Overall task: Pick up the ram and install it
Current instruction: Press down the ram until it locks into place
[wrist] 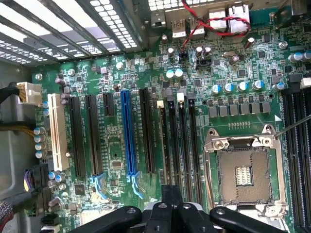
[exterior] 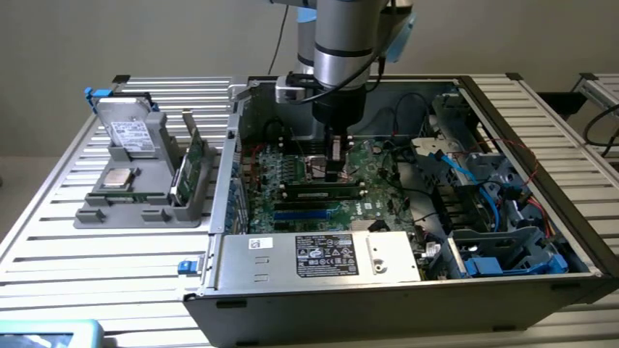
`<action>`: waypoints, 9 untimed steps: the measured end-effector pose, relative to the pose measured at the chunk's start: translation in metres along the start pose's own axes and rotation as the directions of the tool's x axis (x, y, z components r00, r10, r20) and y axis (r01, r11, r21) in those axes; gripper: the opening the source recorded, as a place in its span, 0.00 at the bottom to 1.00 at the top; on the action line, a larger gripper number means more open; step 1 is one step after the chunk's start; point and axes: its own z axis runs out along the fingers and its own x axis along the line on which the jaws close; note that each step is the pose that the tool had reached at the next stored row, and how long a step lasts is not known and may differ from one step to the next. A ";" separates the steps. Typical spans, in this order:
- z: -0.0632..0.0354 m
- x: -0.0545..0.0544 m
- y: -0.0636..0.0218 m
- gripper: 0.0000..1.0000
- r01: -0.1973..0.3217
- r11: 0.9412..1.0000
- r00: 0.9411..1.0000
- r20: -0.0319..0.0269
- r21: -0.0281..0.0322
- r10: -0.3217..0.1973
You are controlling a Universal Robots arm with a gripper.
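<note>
The ram [exterior: 324, 194] is a slim green strip with dark chips. It lies along a black slot on the motherboard [exterior: 283, 174] inside the open computer case [exterior: 387, 308]. My gripper [exterior: 335, 174] hangs straight down over the board, shut and with nothing in it. Its tips are just behind the middle of the ram; I cannot tell whether they touch it. In the wrist view the shut gripper [wrist: 171, 206] sits over the motherboard [wrist: 116, 160], close to the row of long black and blue slots [wrist: 127, 131] and beside the open processor socket [wrist: 242, 174].
A silver power supply [exterior: 320, 255] fills the case's near side. Blue and black cables [exterior: 474, 181] and a drive cage [exterior: 503, 250] crowd the exterior view's right. Outside the case, on the exterior view's left, a grey rack [exterior: 145, 210] holds a hard drive [exterior: 130, 134] and a green card [exterior: 193, 163].
</note>
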 end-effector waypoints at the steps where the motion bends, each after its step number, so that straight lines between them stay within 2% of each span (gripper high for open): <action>1: 0.0000 0.000 0.0000 0.11 -0.014 1.000 1.000 0.000 -0.002 0.014; 5: 0.0000 0.000 0.0000 0.11 -0.071 0.997 0.997 0.000 -0.009 0.071; 9: 0.0001 0.000 0.0000 0.11 -0.119 0.993 0.993 -0.001 -0.014 0.119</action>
